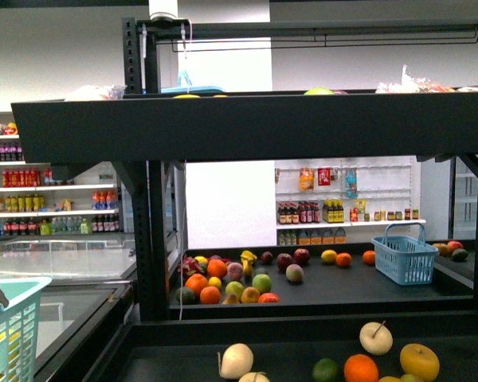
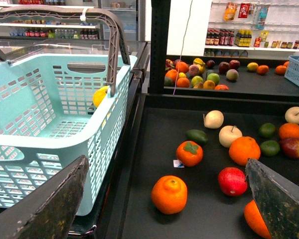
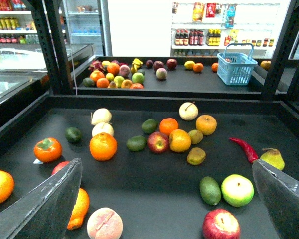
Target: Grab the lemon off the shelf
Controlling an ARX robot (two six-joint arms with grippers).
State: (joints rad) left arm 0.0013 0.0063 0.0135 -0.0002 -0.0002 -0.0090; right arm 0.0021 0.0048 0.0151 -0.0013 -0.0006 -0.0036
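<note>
Lemon (image 2: 100,95): lies inside the pale blue basket (image 2: 25,149), against its wall.
Shelf (image 3: 154,184): dark deck strewn with fruit.
Left fingers (image 2: 50,209): spread, empty.
Right fingers (image 3: 45,204): spread, empty.

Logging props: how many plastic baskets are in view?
2: a teal basket left of the near deck; a blue basket on the far deck. Others may be hidden.

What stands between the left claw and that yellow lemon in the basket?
The lemon lies inside the turquoise basket, against its side wall. The basket's near wall and its grey handle, which partly hides the lemon, lie between it and the open left gripper.
</note>
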